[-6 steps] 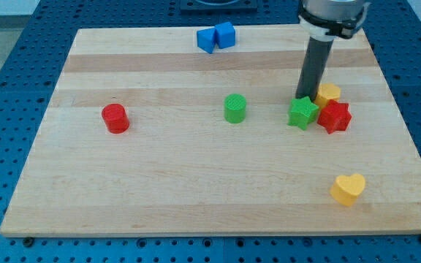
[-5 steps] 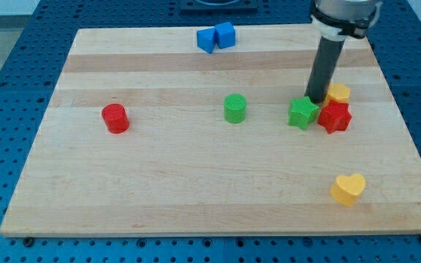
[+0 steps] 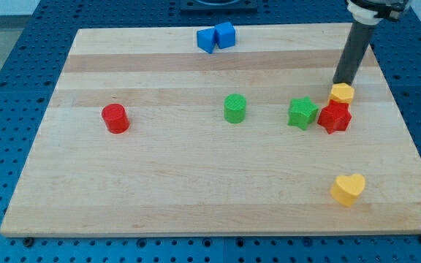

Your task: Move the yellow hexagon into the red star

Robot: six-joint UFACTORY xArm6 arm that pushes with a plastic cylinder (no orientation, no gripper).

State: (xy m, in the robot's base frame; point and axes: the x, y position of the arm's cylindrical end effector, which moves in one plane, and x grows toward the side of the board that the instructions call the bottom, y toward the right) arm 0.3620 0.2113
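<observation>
The yellow hexagon sits at the board's right side, touching the top edge of the red star just below it. A green star lies against the red star's left side. My tip stands right at the hexagon's upper edge, at the view's top side of it, with the dark rod rising up to the right.
A green cylinder stands mid-board and a red cylinder at the left. Two blue blocks sit together near the top edge. A yellow heart lies at the lower right. The wooden board rests on a blue pegboard.
My tip has moved right and slightly up, from the green star's top edge to just above the yellow hexagon. The hexagon shifted a little to the right.
</observation>
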